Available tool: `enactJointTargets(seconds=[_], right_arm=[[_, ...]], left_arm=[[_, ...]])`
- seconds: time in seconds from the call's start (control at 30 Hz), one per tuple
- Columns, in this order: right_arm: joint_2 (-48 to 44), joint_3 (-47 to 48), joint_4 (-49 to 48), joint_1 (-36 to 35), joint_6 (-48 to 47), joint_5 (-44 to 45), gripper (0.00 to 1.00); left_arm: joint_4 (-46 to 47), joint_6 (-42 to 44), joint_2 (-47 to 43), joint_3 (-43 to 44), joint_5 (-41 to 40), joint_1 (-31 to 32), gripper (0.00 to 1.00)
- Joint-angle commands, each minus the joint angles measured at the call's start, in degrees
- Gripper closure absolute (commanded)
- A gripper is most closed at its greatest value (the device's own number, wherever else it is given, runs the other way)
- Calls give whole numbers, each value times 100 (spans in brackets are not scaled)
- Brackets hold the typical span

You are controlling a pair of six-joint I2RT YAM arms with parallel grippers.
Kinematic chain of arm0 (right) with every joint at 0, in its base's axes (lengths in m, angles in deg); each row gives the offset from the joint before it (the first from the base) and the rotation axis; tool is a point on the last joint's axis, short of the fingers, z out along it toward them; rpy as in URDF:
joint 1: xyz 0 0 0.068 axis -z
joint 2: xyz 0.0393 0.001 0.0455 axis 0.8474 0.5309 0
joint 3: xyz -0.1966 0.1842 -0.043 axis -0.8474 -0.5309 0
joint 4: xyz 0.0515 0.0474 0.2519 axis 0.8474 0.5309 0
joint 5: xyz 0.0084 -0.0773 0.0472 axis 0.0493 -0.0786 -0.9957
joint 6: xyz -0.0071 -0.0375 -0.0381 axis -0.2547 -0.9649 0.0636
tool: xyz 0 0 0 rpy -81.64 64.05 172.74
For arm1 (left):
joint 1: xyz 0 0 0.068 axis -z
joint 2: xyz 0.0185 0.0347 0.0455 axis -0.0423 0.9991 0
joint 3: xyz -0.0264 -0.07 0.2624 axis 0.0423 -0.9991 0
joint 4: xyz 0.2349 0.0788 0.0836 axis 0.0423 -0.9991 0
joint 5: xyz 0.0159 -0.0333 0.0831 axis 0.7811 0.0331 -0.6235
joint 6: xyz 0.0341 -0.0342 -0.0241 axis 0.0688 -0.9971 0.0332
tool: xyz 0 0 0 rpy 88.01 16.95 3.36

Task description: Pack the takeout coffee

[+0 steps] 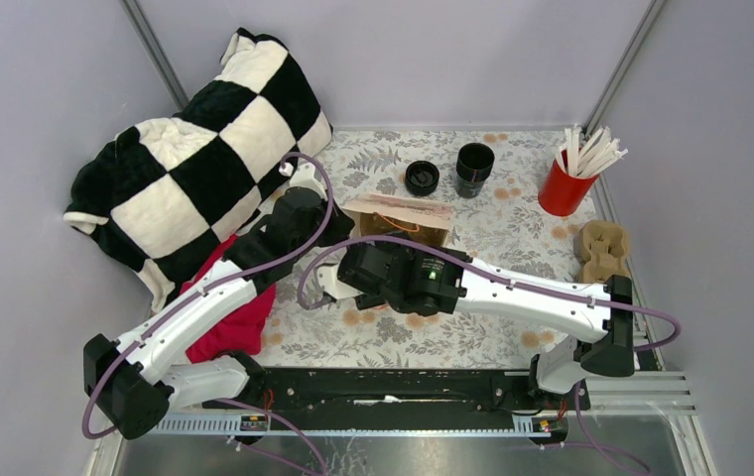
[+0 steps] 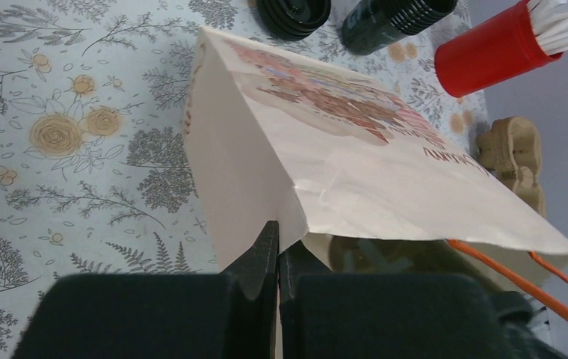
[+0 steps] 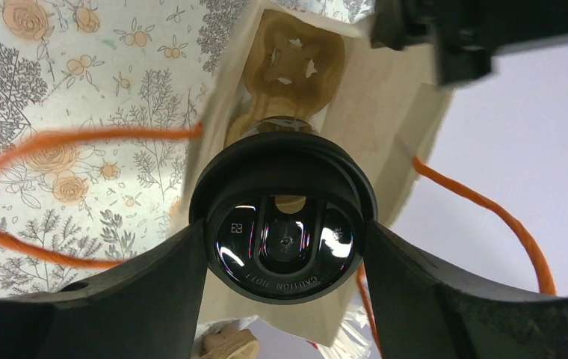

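Coffee point(image 3: 285, 224): lidded black cup. Your right fingers point(image 3: 146, 277) clamp it from both sides, lid towards the wrist camera, at the open mouth of the bag point(image 3: 386, 112).
Bag: paper, orange handles, standing on the tabletop point(image 1: 403, 342), with a cup carrier point(image 3: 292, 67) inside.
Your left fingers point(image 2: 260, 262) are closed on the bag's rim.
Red cup point(image 1: 564, 188): back right, well apart.

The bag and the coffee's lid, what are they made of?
The bag looks like thin paper: matte, pale, with sharp folds and creases, and a printed picture on one side. Its orange handles seem to be thin cord, maybe paper. The coffee's lid looks like hard black plastic: glossy, with reflections and raised moulded letters.
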Motion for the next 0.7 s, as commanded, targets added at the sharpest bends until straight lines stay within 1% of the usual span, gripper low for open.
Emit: enactJointTargets(seconds=[0.0,0.1,0.23,0.3,0.43,0.57,0.67], right_arm=[[-279,-457,-580,-56,-393,-109,64],[-379,-612,-553,-56,-434,-411,64],[-857,-1380,-1172,-49,-804,-653,62],[-962,-1636,-1325,19,-884,-666,62],[-886,-1730,-1463,272,-833,-631,64],[-848,-1840,-1821,460,-1057,-526,65],[-745,-1800,-1918,690,-1098,-673,65]], left_arm=[[25,-117,40,383,118,35,100],[20,-85,57,355,106,44,100],[25,-28,83,281,113,45,100],[42,2,66,235,113,49,100],[80,44,33,161,172,53,100],[173,37,6,101,291,68,100],[174,31,0,88,336,76,100]])
